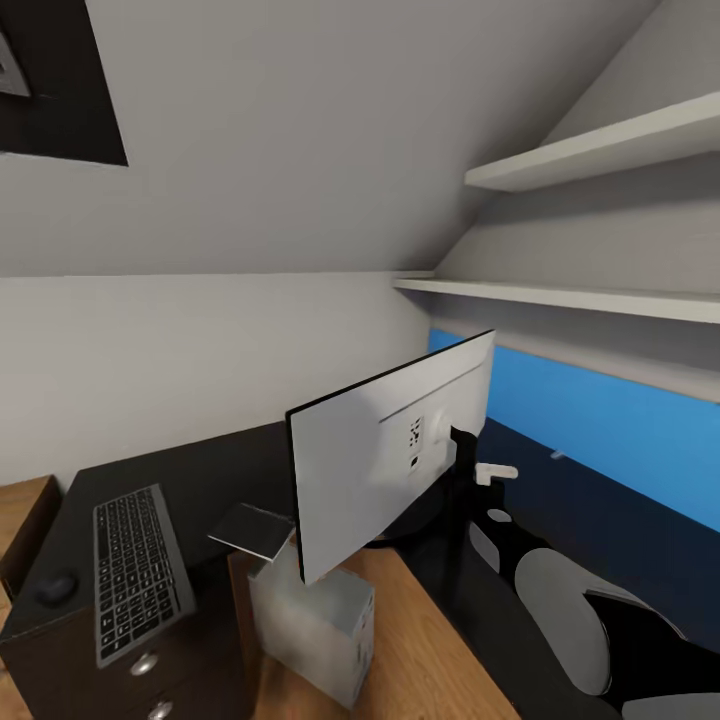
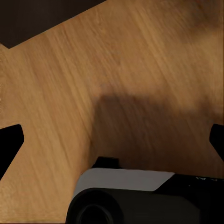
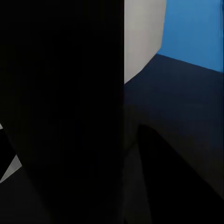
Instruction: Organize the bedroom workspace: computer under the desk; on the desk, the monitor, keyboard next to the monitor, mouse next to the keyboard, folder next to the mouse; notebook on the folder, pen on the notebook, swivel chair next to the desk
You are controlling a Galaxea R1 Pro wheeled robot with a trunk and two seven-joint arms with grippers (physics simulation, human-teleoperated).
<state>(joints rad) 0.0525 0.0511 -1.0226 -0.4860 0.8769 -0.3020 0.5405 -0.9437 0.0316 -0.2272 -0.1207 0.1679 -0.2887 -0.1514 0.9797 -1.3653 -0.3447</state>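
Gripping the monitor [image 1: 370, 460] from behind near its stand, the right hand [image 1: 462, 445] seems closed on it; it stands on the table [image 1: 230, 460], wide, top-heavy, fragile.

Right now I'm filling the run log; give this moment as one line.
monitor: held at stand by right gripper | keyboard, mouse: on desk | computer: floor

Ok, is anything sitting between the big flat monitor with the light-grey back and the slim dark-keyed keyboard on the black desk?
Yes: a thin greyish notebook lies at the desk's edge, between the monitor's lower corner and the keyboard.
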